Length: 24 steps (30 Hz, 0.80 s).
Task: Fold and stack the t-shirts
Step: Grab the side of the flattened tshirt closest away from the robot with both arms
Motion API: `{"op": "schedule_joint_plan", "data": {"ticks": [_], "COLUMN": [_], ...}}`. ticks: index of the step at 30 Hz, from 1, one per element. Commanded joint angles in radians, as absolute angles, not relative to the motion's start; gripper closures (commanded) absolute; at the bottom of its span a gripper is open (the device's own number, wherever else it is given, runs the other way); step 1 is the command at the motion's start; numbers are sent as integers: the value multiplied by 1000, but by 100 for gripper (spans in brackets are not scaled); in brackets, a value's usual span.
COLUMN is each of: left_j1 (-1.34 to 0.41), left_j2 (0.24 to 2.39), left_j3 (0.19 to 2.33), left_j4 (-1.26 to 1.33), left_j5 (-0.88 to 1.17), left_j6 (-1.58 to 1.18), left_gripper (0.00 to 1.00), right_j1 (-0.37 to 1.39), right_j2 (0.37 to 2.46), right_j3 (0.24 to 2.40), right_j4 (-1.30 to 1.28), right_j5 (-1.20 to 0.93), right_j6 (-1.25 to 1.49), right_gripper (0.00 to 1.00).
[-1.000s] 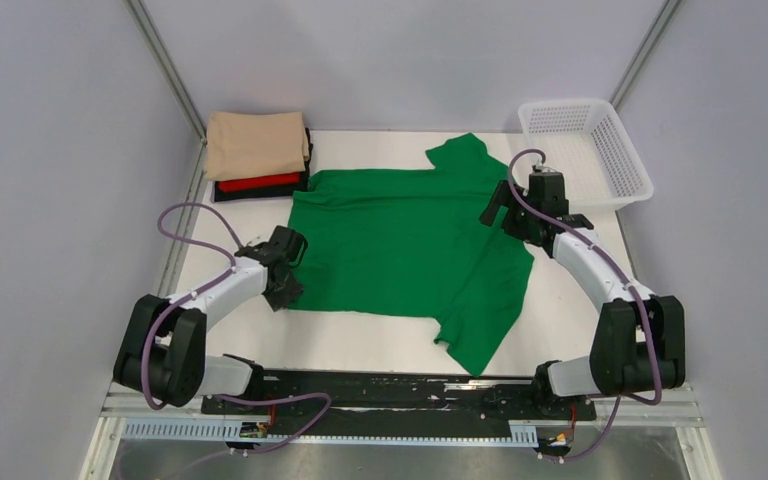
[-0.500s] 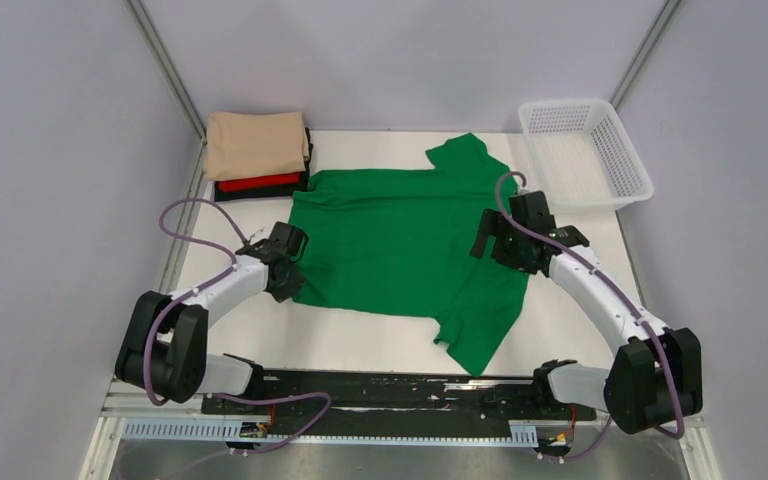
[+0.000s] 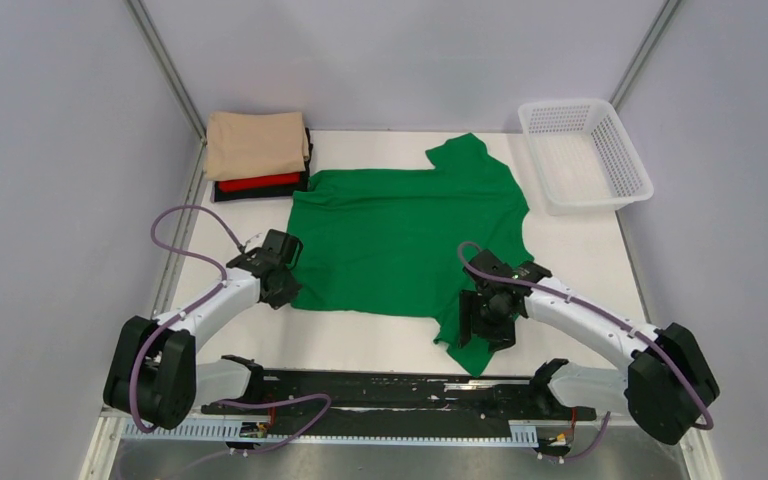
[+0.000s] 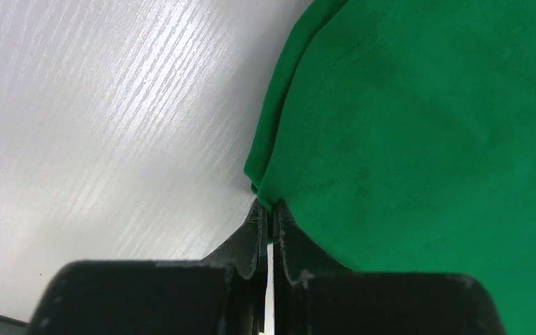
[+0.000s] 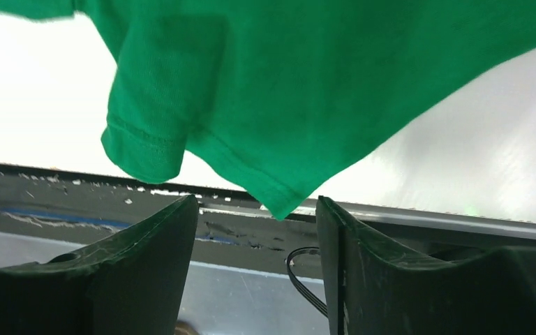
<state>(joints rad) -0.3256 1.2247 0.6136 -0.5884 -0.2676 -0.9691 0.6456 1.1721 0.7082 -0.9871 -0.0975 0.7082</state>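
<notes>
A bright green t-shirt (image 3: pixel 400 240) lies spread on the white table, one sleeve at the far edge and another at the near right. My left gripper (image 3: pixel 284 289) is shut on its near left edge; the left wrist view shows the cloth (image 4: pixel 426 125) pinched between the closed jaws of that gripper (image 4: pixel 269 213). My right gripper (image 3: pixel 482 330) is open over the near right sleeve. In the right wrist view the sleeve (image 5: pixel 307 70) hangs just beyond the open gripper (image 5: pixel 257 209), untouched. A beige t-shirt (image 3: pixel 257 143) lies folded on a red one (image 3: pixel 260 182) and a black one (image 3: pixel 228 194) at the back left.
A white mesh basket (image 3: pixel 610 150) stands at the back right corner. The table's near edge and a dark rail (image 3: pixel 390 385) run just below the green sleeve. Grey walls close in both sides.
My right arm has swung from the shirt's far right side, near the basket, down to the near right sleeve. My left gripper has stayed in place and closed on the edge.
</notes>
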Motion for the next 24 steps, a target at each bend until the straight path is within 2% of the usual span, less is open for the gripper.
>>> {"op": "schedule_joint_plan", "data": {"ticks": [1,8,12,13,18,21,23,24], "left_j1": [-324,-324,-324,-324,-324,-325,-328,-330], "left_j2": [1201,1185,1163,1160,1135,1103,1068,1054], "left_j3": [613,606,600,599,602,605,605,603], "left_j4": [-586,-593,-610,-612,-654,-708,-760,-801], "left_j5": [-265,-261,-266,-267,-259,-233,-228,-227], "left_j6": [-958,-960,-965,-967,-969,-979,-994,-1112], "left_gripper": [100,100,100,100,100,100,100,100], "right_j1": [711,747,747,747,747,751,760,767], "right_j2": [1228,1385,1430,1432,1385,1327,1287,1267], "right_j3": [693,718,699,690,643,634,631,630], "right_j4": [-891,-799,-798,-800,-876,-971,-1029,-1056], "right_j5": [-182,-113,-67,-66,-91,-128,-153,-165], "right_j6": [751,742,781,791,833,852,867,875], "right_gripper": [39,40,47,51,87,99,100,100]}}
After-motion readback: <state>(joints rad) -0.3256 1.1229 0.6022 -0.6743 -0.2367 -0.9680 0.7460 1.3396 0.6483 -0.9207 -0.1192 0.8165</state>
